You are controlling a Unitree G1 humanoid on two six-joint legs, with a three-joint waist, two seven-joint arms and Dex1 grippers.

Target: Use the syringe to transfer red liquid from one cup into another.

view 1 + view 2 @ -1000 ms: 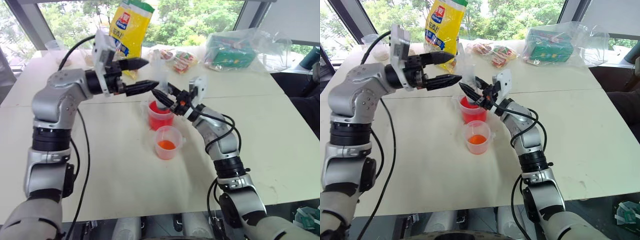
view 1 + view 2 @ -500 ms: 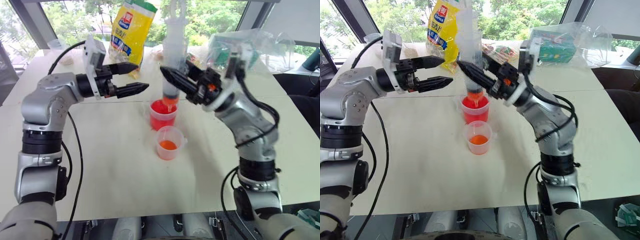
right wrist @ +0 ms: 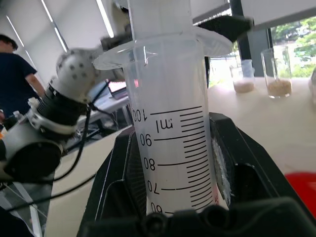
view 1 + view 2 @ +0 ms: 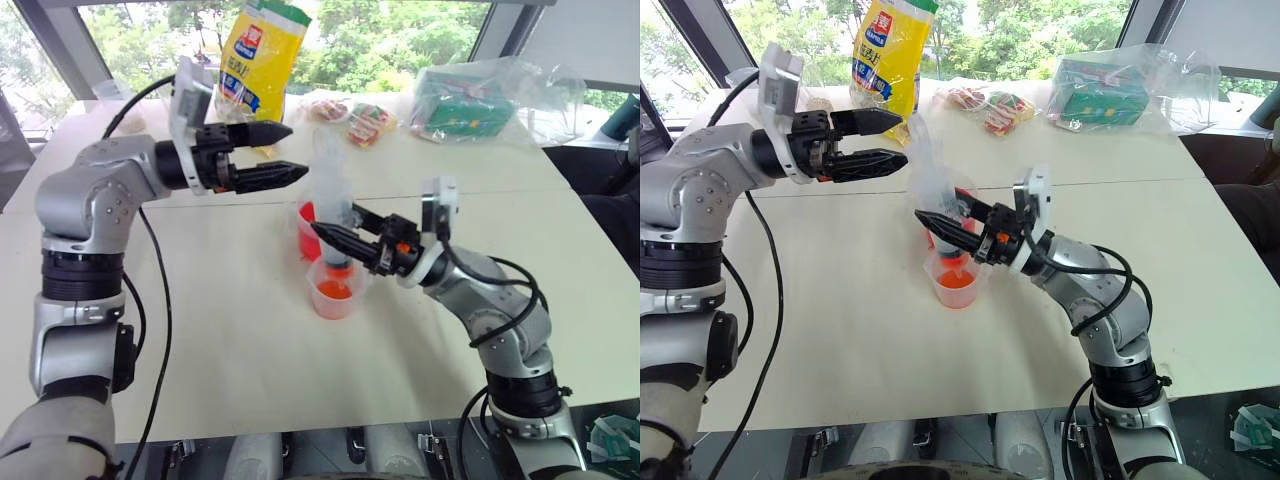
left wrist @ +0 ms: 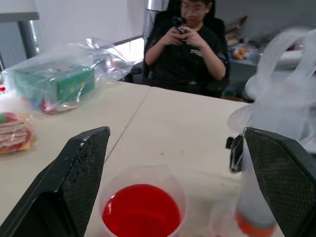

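On the white counter, nearest us, our right gripper pinches the barrel of the syringe, holding it upright with its orange-red tip dipping into the mouth of the shorter cup, which shows a shallow layer of red liquid at its bottom. Half a second ago the syringe stood higher, its tip over the taller cup just behind; we have since drawn it back and lowered it over the smaller one. That shift suggests to us that the draw is finished and the emptying comes next, though the plunger looks not yet pressed. In the right wrist view the printed graduation marks run up the clear barrel, clamped between the two black fingers.

Beyond, the taller cup stands strongly red, touching or just beside the shorter cup; we cannot tell which. Above and to the left, our left gripper hangs level with its fingers spread wide and empty, much as it did a second ago, plausibly placed to come down on the plunger.

Farther back lie a yellow bag and a green box in plastic wrap.
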